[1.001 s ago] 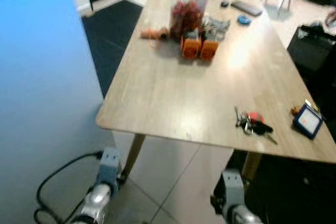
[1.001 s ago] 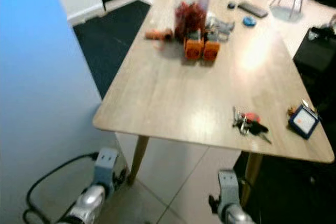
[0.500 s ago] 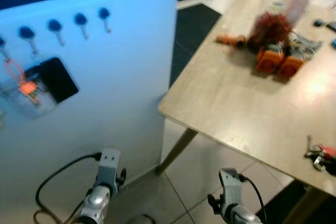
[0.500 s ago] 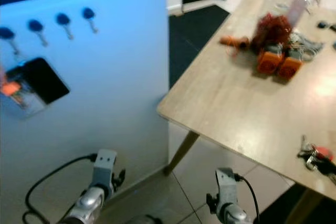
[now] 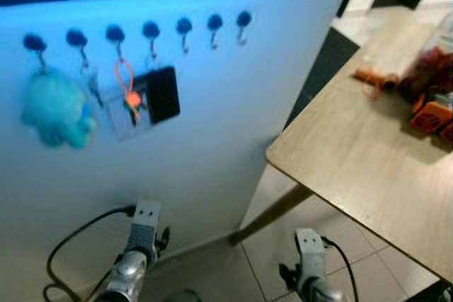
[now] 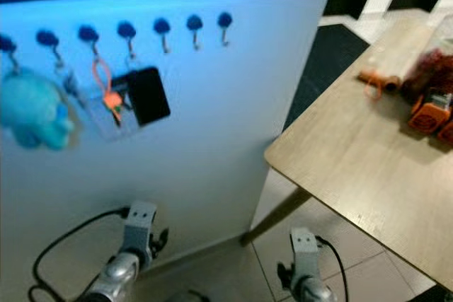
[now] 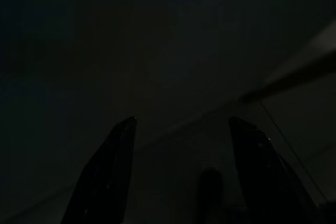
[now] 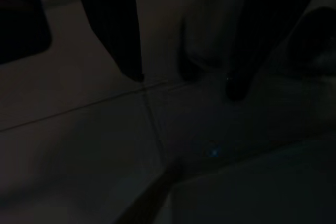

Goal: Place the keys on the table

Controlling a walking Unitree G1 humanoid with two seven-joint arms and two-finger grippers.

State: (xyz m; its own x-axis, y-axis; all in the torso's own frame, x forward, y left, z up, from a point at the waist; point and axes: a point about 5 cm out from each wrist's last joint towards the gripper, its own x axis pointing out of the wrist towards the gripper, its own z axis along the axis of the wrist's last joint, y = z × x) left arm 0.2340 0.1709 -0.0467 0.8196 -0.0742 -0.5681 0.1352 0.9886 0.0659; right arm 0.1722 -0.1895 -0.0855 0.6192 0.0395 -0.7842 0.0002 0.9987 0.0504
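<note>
A bunch of keys (image 5: 127, 98) on an orange loop hangs from a hook on a white wall board (image 5: 233, 125), beside a black fob (image 5: 162, 94). The wooden table (image 5: 354, 157) stands to the right of the board. Both arms hang low over the tiled floor, the left arm (image 5: 136, 256) below the board and the right arm (image 5: 308, 263) near the table's corner. In the dark left wrist view my left gripper (image 7: 181, 120) is open with nothing between its fingers. My right gripper (image 8: 185, 86) is open too, pointing at floor tiles.
A row of blue hooks (image 5: 182, 26) runs along the board, and a teal plush toy (image 5: 58, 109) hangs at the left. On the table lie an orange-brown object (image 5: 374, 78) and orange boxes (image 5: 433, 114). A slanted table leg (image 5: 272, 213) stands between the arms.
The camera has swung left: the table slid to the right edge, the keys lying on it left the picture, and the hook board came into view. Both arms hang as before.
</note>
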